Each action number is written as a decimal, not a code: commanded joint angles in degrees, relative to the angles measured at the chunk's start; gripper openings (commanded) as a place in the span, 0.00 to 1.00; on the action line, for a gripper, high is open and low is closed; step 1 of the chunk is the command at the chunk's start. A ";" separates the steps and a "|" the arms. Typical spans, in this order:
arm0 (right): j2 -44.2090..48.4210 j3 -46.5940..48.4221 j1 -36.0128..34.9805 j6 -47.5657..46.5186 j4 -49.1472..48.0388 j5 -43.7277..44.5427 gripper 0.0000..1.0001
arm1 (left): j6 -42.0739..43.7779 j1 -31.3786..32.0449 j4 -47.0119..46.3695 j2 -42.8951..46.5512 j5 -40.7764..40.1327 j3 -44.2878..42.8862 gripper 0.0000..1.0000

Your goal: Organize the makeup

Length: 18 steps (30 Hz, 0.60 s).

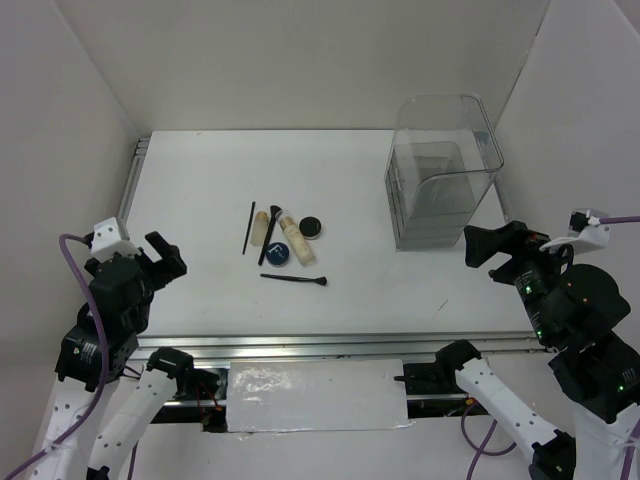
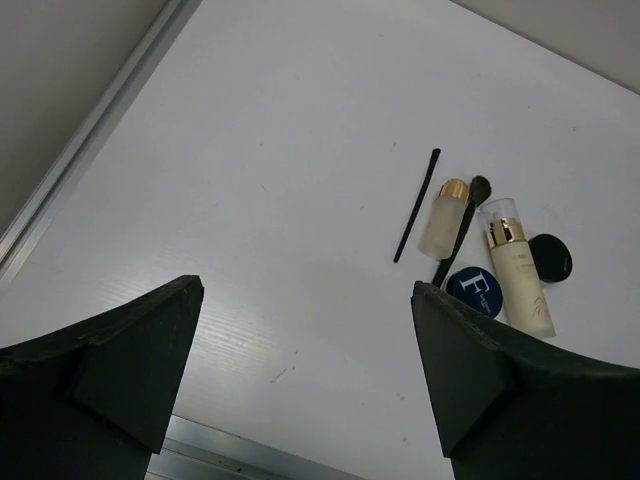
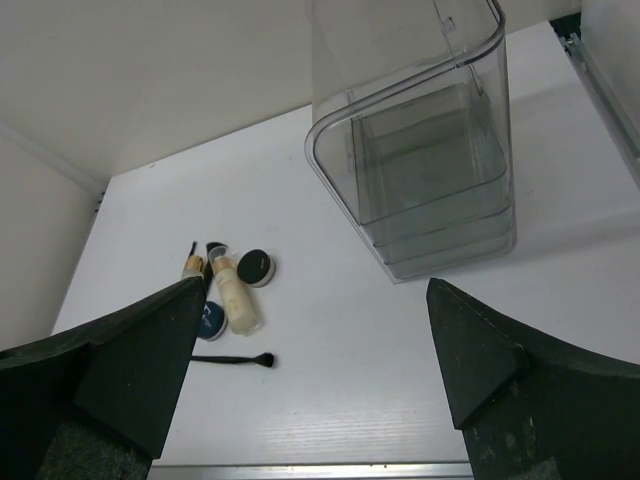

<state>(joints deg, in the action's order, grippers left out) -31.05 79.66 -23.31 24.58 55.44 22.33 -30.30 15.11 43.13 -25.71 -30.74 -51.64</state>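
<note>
Both pincers stand wide open and hold nothing: the left gripper (image 1: pixel 166 257) is at the table's (image 1: pixel 360 220) left edge, and the right gripper (image 1: pixel 482 246) is near the tall clear box (image 1: pixel 441 172). The makeup lies mid-table: two beige bottles (image 1: pixel 291 238) with a brush (image 1: pixel 266 249) between them, a dark-blue compact (image 1: pixel 277 254) just below and a black compact (image 1: pixel 311 228) at the right. A thin black pencil (image 1: pixel 248 228) lies at the left and another brush (image 1: pixel 293 279) lies nearest the arms.

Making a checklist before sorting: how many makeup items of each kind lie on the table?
Beige bottles: 2
Round compacts: 2
Thin black brushes or sticks: 3
Total: 7
</note>
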 commanded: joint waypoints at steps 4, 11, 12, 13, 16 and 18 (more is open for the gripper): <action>-1.12 2.69 0.20 -0.76 1.42 0.00 1.00 | 0.33 -0.35 -3.32 1.01 1.82 -0.22 0.99; -1.12 3.49 0.20 -1.72 2.83 -2.99 1.00 | 2.62 -0.35 -6.83 4.88 9.72 0.48 0.99; -1.12 3.31 0.20 -2.51 2.74 -4.82 1.00 | 0.44 -0.35 -7.10 5.58 10.95 0.31 0.99; -1.03 3.22 0.20 -2.87 2.48 -5.88 1.00 | -1.32 -0.35 -7.97 5.76 12.97 0.48 0.99; -1.30 3.40 0.20 -3.05 2.39 -8.70 1.00 | -5.89 -0.35 -16.89 3.05 26.71 2.24 0.99; -1.47 3.23 0.20 -2.87 1.87 -9.75 1.00 | -11.41 -0.35 -23.32 -3.18 34.04 4.69 1.00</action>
<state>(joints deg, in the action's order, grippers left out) -31.20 81.54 -23.31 22.90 57.87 15.99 -34.35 15.03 32.36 -22.31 -12.10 -49.78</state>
